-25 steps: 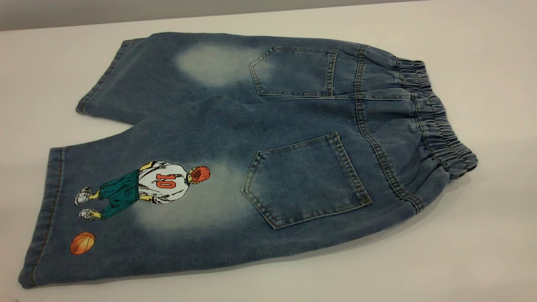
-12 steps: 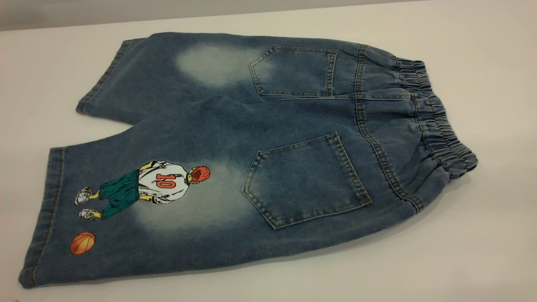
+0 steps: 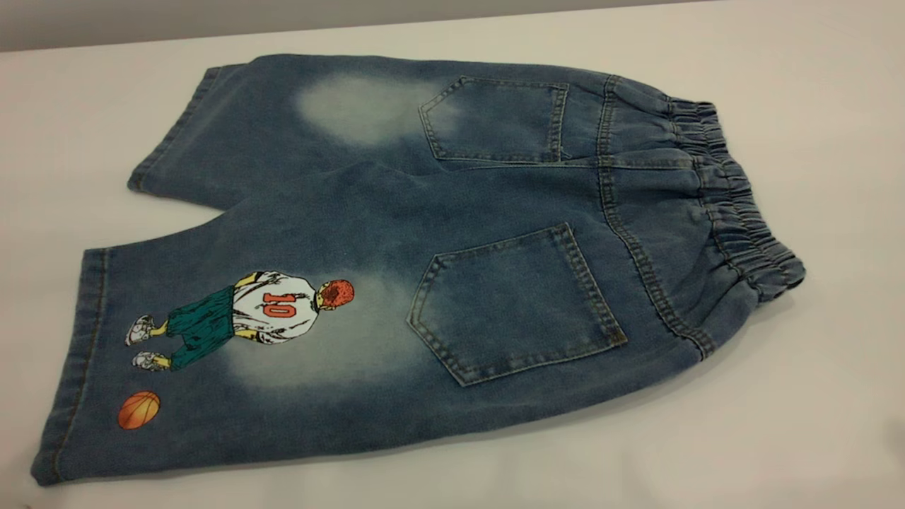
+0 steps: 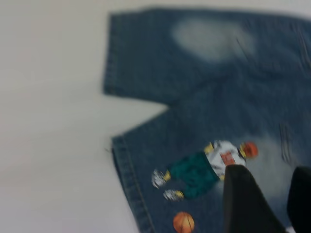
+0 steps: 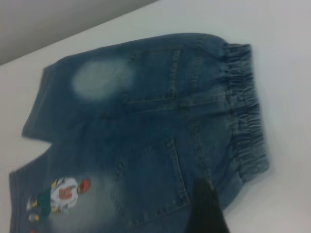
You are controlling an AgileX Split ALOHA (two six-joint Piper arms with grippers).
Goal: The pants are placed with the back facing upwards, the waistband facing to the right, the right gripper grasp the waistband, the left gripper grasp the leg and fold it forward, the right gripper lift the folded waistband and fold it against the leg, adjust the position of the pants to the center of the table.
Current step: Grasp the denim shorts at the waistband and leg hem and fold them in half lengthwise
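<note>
Table: smooth white table (image 3: 813,424).
Pants: faded blue denim pants (image 3: 452,233), flat, back up, ruffled elastic waistband (image 3: 735,205) rightward.
Left claw (image 4: 265,204): black, fingers apart short of the pants.
Right claw (image 5: 209,211): black, state unclear.

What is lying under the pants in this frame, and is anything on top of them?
The pants lie flat, back side up, directly on the table. Anything beneath the denim is covered and cannot be seen. Nothing rests on top; the left gripper hovers short of the pants.

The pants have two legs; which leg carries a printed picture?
The leg nearer the camera, bearing a basketball player; the farther leg is plain.
</note>
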